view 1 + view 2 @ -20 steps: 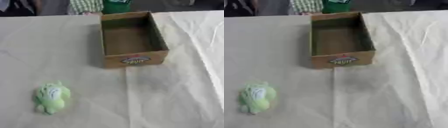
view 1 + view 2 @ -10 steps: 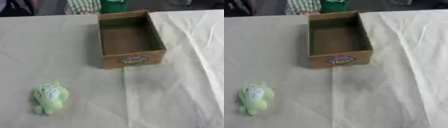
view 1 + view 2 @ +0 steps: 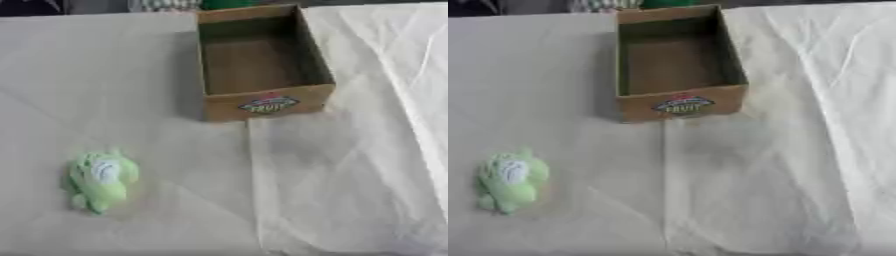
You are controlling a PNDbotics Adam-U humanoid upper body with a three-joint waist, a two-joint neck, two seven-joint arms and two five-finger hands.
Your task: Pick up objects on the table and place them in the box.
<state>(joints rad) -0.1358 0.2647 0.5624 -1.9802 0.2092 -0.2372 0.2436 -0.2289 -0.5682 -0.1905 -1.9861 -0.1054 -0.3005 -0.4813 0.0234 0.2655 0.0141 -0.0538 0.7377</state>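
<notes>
left eye view is showing no hands, so finger state is lying unknown; green toy is sitting near-left of box.

box: brown cardboard, darker brown inside; front wall bears a label with white lettering, red above and green around it
toy: light green, soft-looking, with a white patch on its upper middle
table cloth: plain off-white, creased, with pale grey fold lines
far edge: a strip of green and white checks beside a solid green patch
</notes>
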